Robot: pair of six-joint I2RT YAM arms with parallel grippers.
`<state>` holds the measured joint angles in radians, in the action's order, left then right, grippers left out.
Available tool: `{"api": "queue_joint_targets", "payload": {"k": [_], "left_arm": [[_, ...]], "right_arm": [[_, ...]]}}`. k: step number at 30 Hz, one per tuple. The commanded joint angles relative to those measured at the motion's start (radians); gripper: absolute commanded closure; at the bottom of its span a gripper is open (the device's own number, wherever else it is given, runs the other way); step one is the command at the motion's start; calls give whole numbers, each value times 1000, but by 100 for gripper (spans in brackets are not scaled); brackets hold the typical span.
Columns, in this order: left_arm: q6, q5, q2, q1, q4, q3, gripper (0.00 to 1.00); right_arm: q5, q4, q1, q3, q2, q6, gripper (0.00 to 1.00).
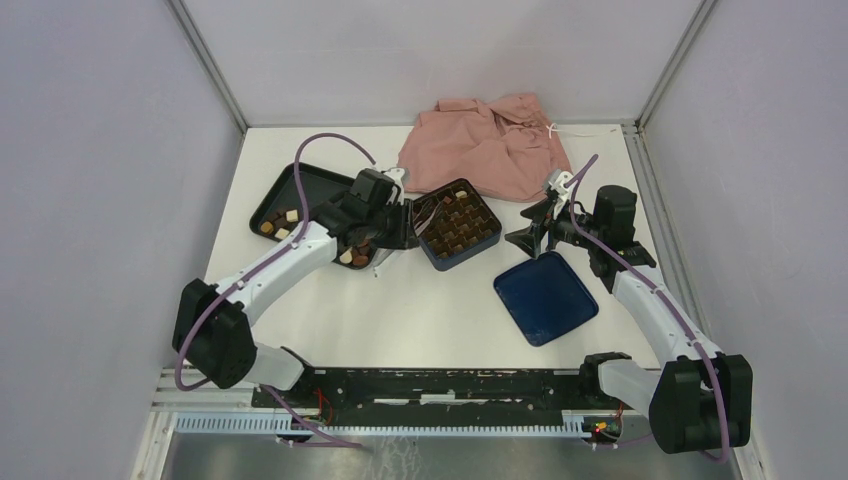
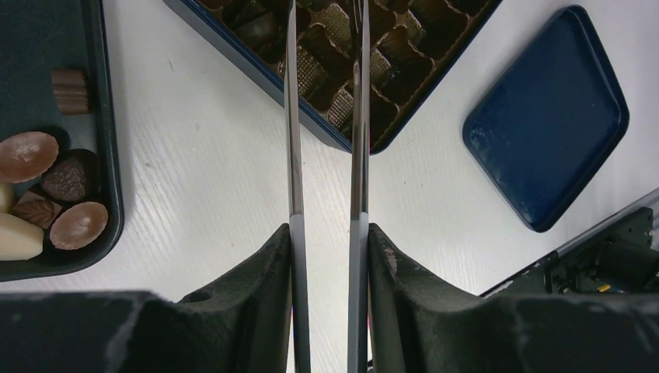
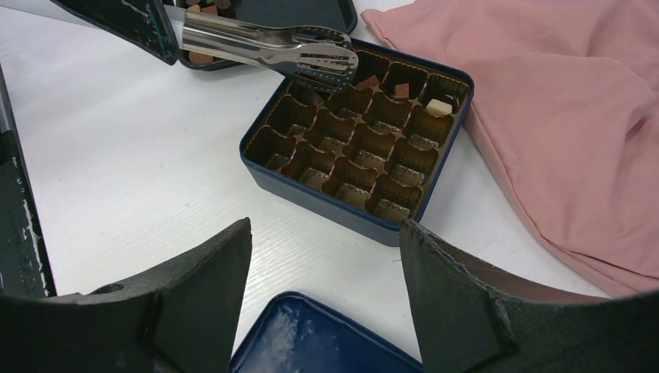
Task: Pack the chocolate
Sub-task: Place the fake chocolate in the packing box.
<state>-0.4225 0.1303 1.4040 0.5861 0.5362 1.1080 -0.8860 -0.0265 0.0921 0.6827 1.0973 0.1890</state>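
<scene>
Surface: white table [image 1: 400, 310] boxed in by pale grey walls, with both arm bases at its near edge.
Cloth: a crumpled pink cloth [image 1: 490, 145] lies at the back, its edge just beside the box.
Tray: a black tray [image 1: 310, 185] sits left of centre, partly under the left arm.
Chocolate: most of the chocolate [image 2: 27, 155] lies loose in the tray – tan rounds, a dark round, a cream piece and a ridged brown one near the corner seen from the left wrist.
Box: the dark blue box [image 3: 311, 198] with its gridded insert stands right of the tray; at least 3 pieces, 2 brown and 1 cream, sit in its far row, a dark one sits nearer on the left side, and the other cells in view are bare.
Lid: a dark blue lid [image 1: 545, 297] lies flat, nearer than the box and to its right.
Left gripper: the left gripper [image 2: 326, 241] is clamped on metal tongs [image 3: 264, 43], pressing their 2 arms inward.
Tongs: their tips hang over the box's far corner – whether they pinch a piece cannot be told.
Right gripper: the right gripper [image 3: 322, 233] has its fingers spread wide and holds nothing, hovering near the box and the lid.
</scene>
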Motion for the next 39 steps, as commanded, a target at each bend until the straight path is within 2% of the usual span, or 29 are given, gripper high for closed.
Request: {"api": "queue_joint_targets", "payload": {"k": [1, 8, 17, 31, 39], "left_arm": [[2, -50, 33, 19, -38, 78, 86], [17, -89, 88, 41, -19, 113, 70], [24, -121, 117, 53, 1, 138, 61], [26, -127, 119, 59, 15, 151, 54], [21, -127, 96, 60, 16, 157, 55]], "right_arm": [[-4, -10, 7, 44, 0, 15, 25], [-4, -10, 8, 44, 0, 17, 25], [-4, -9, 8, 46, -2, 18, 25], [-5, -7, 7, 46, -3, 18, 25], [-5, -7, 7, 46, -1, 18, 25]]}}
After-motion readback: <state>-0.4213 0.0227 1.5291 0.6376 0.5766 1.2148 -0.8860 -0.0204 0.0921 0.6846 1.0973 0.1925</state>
